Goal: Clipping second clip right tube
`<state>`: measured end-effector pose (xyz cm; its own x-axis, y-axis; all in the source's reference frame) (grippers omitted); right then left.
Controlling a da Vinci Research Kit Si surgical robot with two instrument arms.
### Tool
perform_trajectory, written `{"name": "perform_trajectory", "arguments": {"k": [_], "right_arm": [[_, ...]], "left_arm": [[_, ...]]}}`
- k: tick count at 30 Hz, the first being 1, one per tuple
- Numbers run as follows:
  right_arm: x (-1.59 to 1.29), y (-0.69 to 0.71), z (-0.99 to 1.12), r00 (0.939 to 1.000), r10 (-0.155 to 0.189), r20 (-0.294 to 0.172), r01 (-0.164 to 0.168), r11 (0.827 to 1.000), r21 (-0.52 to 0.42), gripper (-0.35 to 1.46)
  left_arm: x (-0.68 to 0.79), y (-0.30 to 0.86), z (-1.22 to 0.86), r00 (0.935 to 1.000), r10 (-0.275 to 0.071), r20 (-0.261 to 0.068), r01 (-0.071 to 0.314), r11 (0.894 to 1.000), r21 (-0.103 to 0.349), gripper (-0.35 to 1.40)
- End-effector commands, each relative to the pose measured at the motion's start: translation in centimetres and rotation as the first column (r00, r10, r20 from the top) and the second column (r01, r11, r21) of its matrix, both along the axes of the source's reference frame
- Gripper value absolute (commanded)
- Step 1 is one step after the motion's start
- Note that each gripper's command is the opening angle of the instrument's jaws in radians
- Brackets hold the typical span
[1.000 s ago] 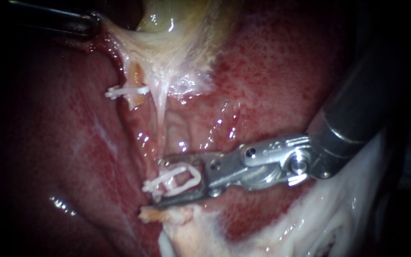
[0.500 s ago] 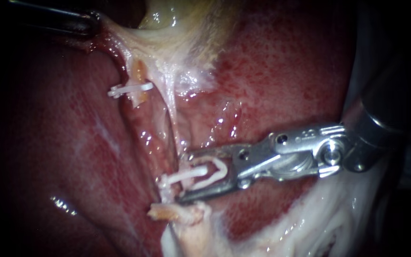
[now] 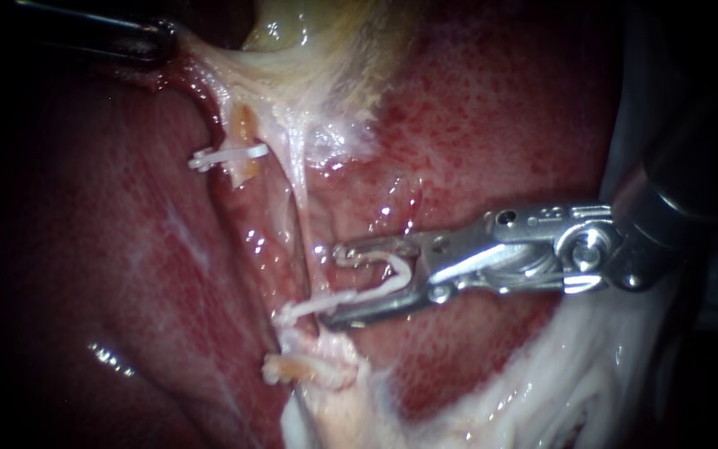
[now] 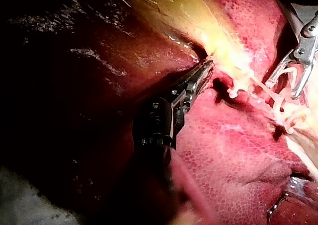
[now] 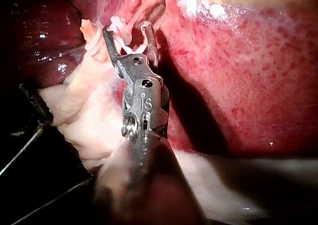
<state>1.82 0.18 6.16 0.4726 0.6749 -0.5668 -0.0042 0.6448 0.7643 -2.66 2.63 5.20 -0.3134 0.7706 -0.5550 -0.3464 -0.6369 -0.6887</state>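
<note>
Nearest the endoscope, white fatty tissue (image 3: 542, 391) lies along the lower edge, with a cut stump (image 3: 292, 367) just beside it. Beyond that, the right instrument (image 3: 331, 284) reaches in across the liver (image 3: 475, 125). Its jaws stand well apart, and a white clip (image 3: 376, 287) lies in the gap. The clip's far end passes the jaw tips to the foot of the right tube (image 3: 299, 208). Another clip (image 3: 226, 155) sits across the left tube (image 3: 241, 133). Farthest off, the left instrument (image 3: 164, 37) has its jaws closed on the gallbladder (image 3: 309, 33) edge, and the tissue there is taut.
</note>
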Motion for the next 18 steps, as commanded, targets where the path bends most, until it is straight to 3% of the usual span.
{"name": "perform_trajectory", "arguments": {"k": [1, 8, 18], "right_arm": [[0.02, 0.00, 0.02, 1.0000, 0.000, 0.002, 0.000, 1.000, 0.004, 0.47], [0.16, -0.01, 0.12, 0.9999, -0.010, -0.005, 0.010, 1.000, 0.016, 0.47], [0.30, 0.01, 0.14, 0.9961, 0.007, -0.088, -0.002, 0.998, 0.062, 0.48]], "left_arm": [[0.00, 0.00, 0.00, 1.0000, 0.000, -0.001, 0.000, 1.000, 0.000, -0.35], [0.00, 0.00, 0.00, 1.0000, 0.000, -0.001, 0.000, 1.000, 0.000, -0.35], [-0.01, 0.00, 0.01, 1.0000, -0.001, -0.001, 0.001, 1.000, 0.000, -0.35]]}}
